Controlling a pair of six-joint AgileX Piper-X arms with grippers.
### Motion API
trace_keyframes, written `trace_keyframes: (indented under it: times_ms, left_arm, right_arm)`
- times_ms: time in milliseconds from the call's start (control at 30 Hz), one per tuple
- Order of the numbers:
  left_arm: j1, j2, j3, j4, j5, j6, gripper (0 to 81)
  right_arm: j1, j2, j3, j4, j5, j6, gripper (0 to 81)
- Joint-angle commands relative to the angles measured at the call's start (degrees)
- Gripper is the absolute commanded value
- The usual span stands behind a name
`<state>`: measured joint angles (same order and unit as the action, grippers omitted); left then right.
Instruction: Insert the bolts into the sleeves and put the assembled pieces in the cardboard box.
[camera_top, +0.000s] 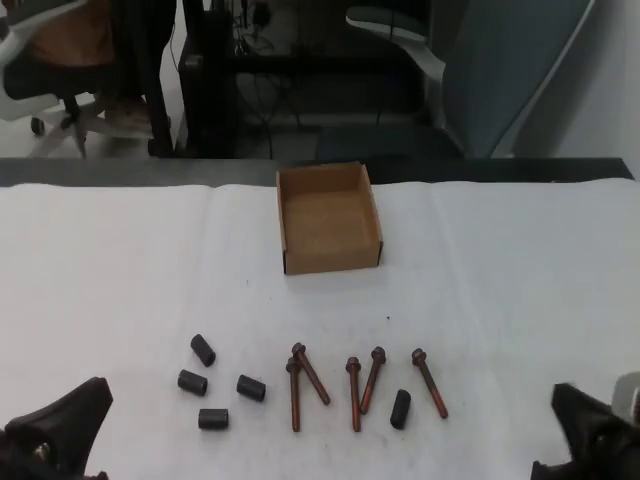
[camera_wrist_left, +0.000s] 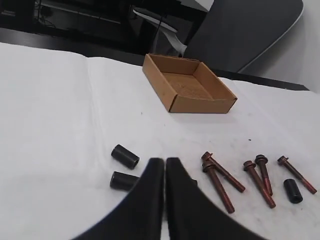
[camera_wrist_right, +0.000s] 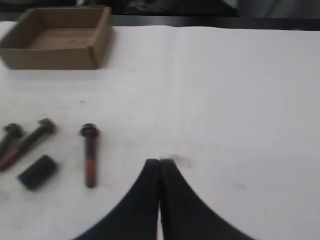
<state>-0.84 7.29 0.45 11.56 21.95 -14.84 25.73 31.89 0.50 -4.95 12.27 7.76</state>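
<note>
Five copper-red steel bolts (camera_top: 354, 393) with flanged heads lie loose on the near part of the white cloth-covered bench (camera_top: 520, 260). Their heads point roughly away from the arms, and the two leftmost touch near their heads. Four short black cylindrical sleeves (camera_top: 193, 381) sit scattered just to the left of them, and a fifth black sleeve (camera_top: 400, 408) lies between the two rightmost bolts. The open brown cardboard box (camera_top: 332, 255) stands farther back, well apart from the parts, with its floor bare. By my reckoning the job has not begun: no bolt is in a sleeve, nothing is in the box, and all five pairs are left to join and carry over. The left gripper (camera_wrist_left: 165, 161) sits low at the near left corner, facing the sleeve cluster, its two black fingers pressed together with nothing between them. The right gripper (camera_wrist_right: 160, 162) sits at the near right corner, facing the rightmost bolt, its fingers likewise closed on nothing. Whether either fingertip touches the cloth I can't quite tell from here
</note>
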Motion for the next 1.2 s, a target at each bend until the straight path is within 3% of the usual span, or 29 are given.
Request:
trace_keyframes:
  times_ms: [0, 400, 600, 700, 800, 933, 967, 1167]
  left_arm:
    - [0.10, 0.36, -0.45, -0.11, 0.43, -0.68, 1.8]
    - [-0.49, 0.36, -0.45, 2.68, 1.46, -0.68, 1.1]
    - [-4.03, 0.83, -0.45, 2.78, -1.57, -3.96, 24.8]
    - [-6.66, 2.89, -1.68, 2.77, -7.31, -4.90, 28.3]
    - [-9.59, 8.44, -4.98, 2.77, -11.47, -4.21, 28.3]
    - [-13.23, 21.13, -11.00, 2.77, -11.11, -2.73, 30.1]
    - [-14.02, 25.21, -12.93, 2.77, -11.11, -1.48, 32.9]
    - [-17.61, 51.50, -27.66, 10.12, -9.83, 9.87, 61.6]
  right_arm:
    - [0.07, -0.28, -0.50, -1.37, -10.06, 0.18, 0.0]
    - [0.18, -0.28, -0.50, 4.28, -16.23, 1.94, 0.0]
    - [2.46, 0.41, -5.91, 6.28, -15.83, 1.93, 0.0]
    - [3.48, 3.83, -12.15, 13.58, -13.07, -1.28, 0.1]
    - [3.51, 9.64, -17.89, 18.47, -11.05, -3.83, 12.5]
    - [3.38, 21.11, -24.82, 20.77, -7.99, -4.33, 51.7]
    - [3.38, 23.82, -26.55, 21.02, -7.55, -4.46, 55.6]
    - [3.26, 42.84, -38.38, 26.59, -6.47, -3.70, 53.6]
